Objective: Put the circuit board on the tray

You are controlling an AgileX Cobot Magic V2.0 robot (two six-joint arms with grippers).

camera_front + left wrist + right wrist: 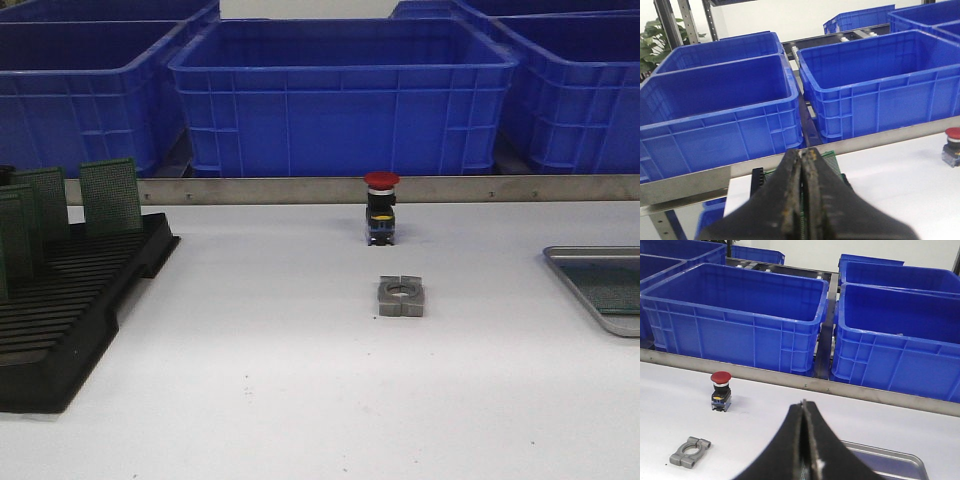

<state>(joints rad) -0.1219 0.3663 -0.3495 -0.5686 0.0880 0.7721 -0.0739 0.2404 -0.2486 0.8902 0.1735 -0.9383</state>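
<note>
Several green circuit boards (110,195) stand upright in a black slotted rack (70,300) at the table's left. The silver-grey tray (600,251) lies at the right edge; its floor shows a greenish dotted patch that seems to be a board lying flat. Neither gripper shows in the front view. In the left wrist view my left gripper (803,153) is shut and empty, with a green board (829,162) and the rack (757,177) just beyond its tips. In the right wrist view my right gripper (802,403) is shut, above the tray's rim (890,452).
A red-capped push button (381,207) stands mid-table at the back. A grey metal clamp (401,296) lies in front of it. Big blue bins (340,100) stand behind a metal rail (500,188) along the table's far edge.
</note>
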